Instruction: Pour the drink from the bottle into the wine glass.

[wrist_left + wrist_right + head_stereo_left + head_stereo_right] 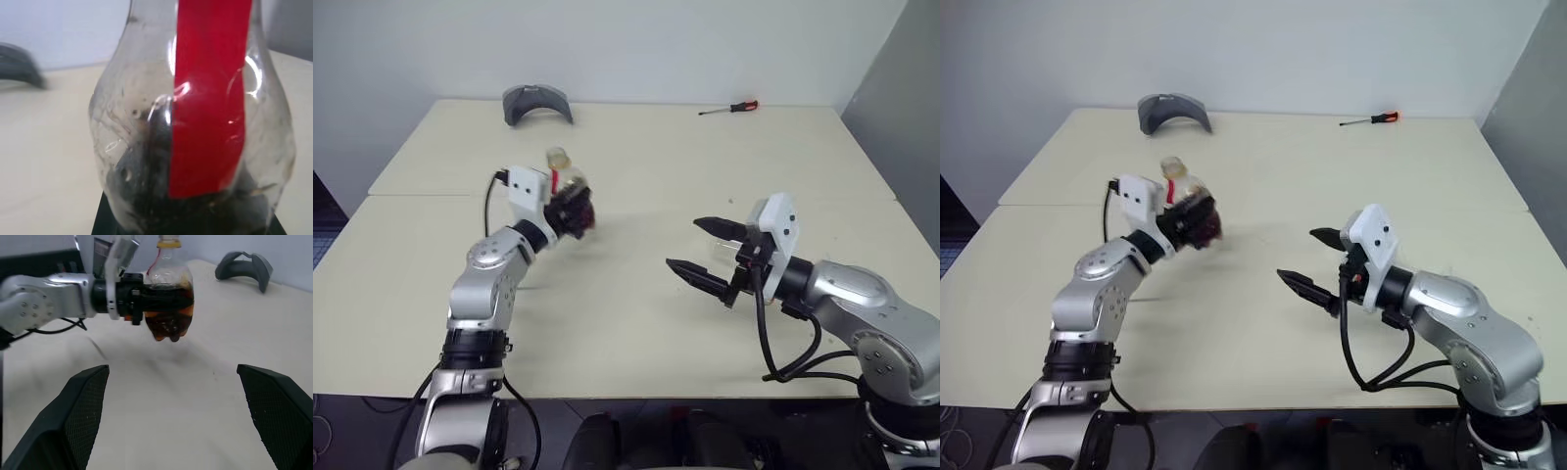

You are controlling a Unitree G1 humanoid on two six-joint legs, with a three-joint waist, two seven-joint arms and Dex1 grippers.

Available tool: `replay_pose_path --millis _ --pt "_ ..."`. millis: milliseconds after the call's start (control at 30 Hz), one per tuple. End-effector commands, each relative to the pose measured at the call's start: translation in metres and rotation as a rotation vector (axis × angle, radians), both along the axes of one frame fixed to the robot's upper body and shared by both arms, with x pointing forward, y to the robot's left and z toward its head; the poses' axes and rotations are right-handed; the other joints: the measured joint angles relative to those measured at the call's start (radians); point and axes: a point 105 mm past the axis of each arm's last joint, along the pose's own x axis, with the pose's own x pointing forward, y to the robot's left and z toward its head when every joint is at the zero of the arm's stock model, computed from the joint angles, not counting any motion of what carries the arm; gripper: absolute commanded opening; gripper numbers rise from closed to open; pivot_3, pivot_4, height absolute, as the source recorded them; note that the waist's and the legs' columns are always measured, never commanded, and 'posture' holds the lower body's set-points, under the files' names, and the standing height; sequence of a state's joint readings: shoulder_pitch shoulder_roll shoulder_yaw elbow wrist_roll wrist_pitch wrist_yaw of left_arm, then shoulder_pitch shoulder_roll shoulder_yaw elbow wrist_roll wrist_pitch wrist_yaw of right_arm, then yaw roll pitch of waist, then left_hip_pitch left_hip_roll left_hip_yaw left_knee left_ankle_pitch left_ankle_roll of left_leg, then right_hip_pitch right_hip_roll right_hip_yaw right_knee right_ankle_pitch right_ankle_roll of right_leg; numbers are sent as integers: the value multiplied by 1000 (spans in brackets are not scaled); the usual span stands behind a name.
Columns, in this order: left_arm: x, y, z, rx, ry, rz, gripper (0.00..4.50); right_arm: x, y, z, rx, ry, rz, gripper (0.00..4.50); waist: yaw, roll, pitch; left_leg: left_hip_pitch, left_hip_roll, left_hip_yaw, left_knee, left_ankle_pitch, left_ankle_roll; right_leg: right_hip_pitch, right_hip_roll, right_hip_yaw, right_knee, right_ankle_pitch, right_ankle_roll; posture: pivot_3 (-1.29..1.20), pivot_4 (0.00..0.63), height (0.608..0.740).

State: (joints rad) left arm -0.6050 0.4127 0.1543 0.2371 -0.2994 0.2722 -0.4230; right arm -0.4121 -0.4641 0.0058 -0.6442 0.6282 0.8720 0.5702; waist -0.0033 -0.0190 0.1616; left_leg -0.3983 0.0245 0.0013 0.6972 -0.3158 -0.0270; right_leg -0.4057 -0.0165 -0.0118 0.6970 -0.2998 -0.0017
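Observation:
My left gripper point(573, 213) is shut on the bottle point(570, 191) and holds it off the table, roughly upright with a yellow ring round its neck. The bottle is clear and squat, with a red strip label point(210, 98). The dark drink point(168, 316) fills its lower part. My right gripper point(683, 243) hovers over the table on the right, pointing toward the bottle, open, with nothing between its fingers point(88, 396). The wine glass is partly hidden behind my right gripper.
A grey curved object point(538, 103) lies at the back left of the pale table point(636, 323). A screwdriver with a red handle point(729, 108) lies at the back right. A seam point(421, 195) crosses the left part of the tabletop.

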Motion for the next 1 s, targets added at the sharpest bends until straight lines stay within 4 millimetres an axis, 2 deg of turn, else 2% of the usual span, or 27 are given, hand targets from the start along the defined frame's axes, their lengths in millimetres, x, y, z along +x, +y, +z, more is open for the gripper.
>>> replay_pose_path --millis 33,133,233,367,700,867,1000 --pt "7 22 20 17 -96 97 976 8 8 17 55 -73 26 4457 -1 0 0 0 0 0 0 0 0 0 0 0 0 0 0 0 150 740" --pt "12 40 21 24 -109 165 976 16 16 24 90 -99 35 4457 -2 0 0 0 0 1 0 1 -2 0 -1 0 0 0 0 0 150 740" --pt "17 49 20 25 -113 206 976 22 21 25 100 -120 32 4457 -1 0 0 0 0 0 0 1 -2 0 -1 -1 0 0 0 0 150 740" --pt "20 52 10 10 -93 235 976 20 31 32 141 -123 79 4457 0 0 0 0 0 0 0 2 -4 -1 -2 -1 0 0 0 0 150 740" --pt "13 62 -37 -49 -5 303 976 19 34 32 153 -120 95 4457 -1 -1 0 0 0 1 0 2 -4 -1 -2 -1 1 0 0 0 150 740" --pt "12 65 -39 -55 -8 320 976 21 34 32 151 -124 91 4457 -1 -1 0 0 0 1 0 2 -4 -1 -2 -1 1 0 0 0 150 740" --pt "12 67 -39 -57 -13 328 2151 21 34 32 150 -127 89 4500 -1 -1 0 0 0 1 0 2 -4 -1 -2 -1 1 0 0 0 150 740"
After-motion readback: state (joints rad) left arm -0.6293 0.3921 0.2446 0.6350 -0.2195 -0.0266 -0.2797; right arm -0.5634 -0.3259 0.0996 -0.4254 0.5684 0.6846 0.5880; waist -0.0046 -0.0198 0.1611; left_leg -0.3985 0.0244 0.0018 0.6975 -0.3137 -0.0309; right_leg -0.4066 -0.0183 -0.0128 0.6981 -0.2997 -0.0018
